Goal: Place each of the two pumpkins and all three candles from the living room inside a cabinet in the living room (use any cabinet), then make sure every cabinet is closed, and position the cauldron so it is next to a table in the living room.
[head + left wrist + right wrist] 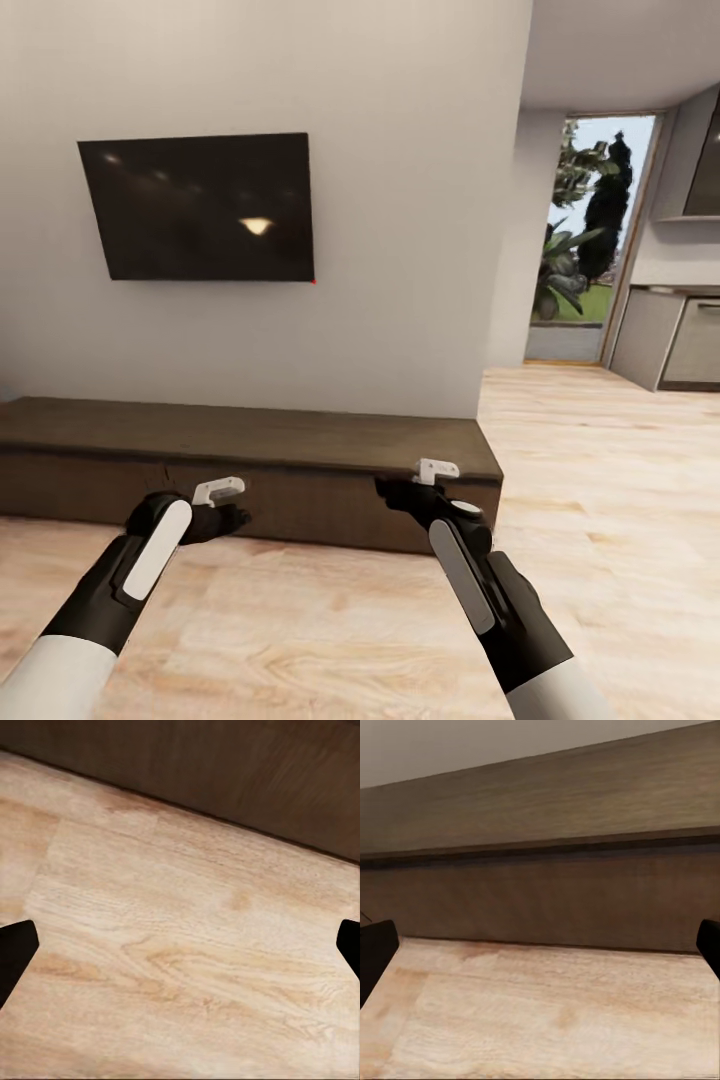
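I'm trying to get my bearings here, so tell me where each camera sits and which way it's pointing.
Head view: high on the robot, facing the cabinet, wall TV and floor; both arms, left claw and right claw show.
Left wrist view: on the left arm, angled down at floor, cabinet base beyond; open fingertips at the edges.
Right wrist view: on the right arm, level at the cabinet front; fingertips at the edges.
All share cabinet and floor.

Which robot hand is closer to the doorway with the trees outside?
The right gripper. It hangs before the cabinet's right end, on the doorway's side; the left gripper is farther left along it.
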